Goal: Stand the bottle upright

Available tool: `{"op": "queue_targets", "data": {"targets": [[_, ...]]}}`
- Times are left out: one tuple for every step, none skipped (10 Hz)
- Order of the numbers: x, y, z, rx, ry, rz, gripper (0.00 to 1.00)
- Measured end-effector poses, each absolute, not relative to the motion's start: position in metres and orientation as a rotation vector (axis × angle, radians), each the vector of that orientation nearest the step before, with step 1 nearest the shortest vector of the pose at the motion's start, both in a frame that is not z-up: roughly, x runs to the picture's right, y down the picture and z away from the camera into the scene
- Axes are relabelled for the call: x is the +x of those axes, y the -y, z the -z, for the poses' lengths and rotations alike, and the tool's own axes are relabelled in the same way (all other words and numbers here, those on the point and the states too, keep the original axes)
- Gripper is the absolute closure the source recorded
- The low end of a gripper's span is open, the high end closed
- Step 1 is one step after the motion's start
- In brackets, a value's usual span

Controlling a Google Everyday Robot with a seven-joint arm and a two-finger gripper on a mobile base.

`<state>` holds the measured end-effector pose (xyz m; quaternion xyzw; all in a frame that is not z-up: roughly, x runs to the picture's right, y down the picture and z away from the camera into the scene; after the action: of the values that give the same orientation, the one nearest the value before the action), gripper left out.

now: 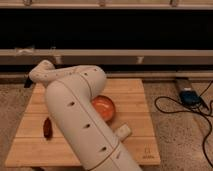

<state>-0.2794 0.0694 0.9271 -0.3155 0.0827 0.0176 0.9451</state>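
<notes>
Sharply bent, arm [75, 117] holds empty gripper over table.

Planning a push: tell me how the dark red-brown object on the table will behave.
The dark red-brown object looks small, probably light. Lying long and narrow, it may roll or spin if nudged. The gripper hangs over the table, hidden behind the arm.

Before you stands a wooden table [137, 90] on a speckled floor [177, 142]. Behind its far edge a pale rail [150, 56] runs beneath a dark recess [125, 30]. A cabled blue box [189, 95] lies beyond its right edge.
</notes>
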Motion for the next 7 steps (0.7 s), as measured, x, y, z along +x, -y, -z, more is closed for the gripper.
{"op": "queue_targets", "data": {"targets": [[-0.283,-0.067,-0.924,-0.634,-0.184,-0.023,0.2],[-0.289,-0.068,-0.922,-0.632,-0.194,-0.015,0.2],[-0.297,-0.069,-0.92,-0.624,-0.205,-0.002,0.2],[-0.301,-0.07,-0.919,-0.618,-0.216,0.01,0.2],[-0.306,-0.069,-0.917,-0.608,-0.224,0.023,0.2],[-0.314,-0.071,-0.915,-0.602,-0.229,0.039,0.2],[-0.322,-0.074,-0.914,-0.594,-0.235,0.058,0.2]]}}
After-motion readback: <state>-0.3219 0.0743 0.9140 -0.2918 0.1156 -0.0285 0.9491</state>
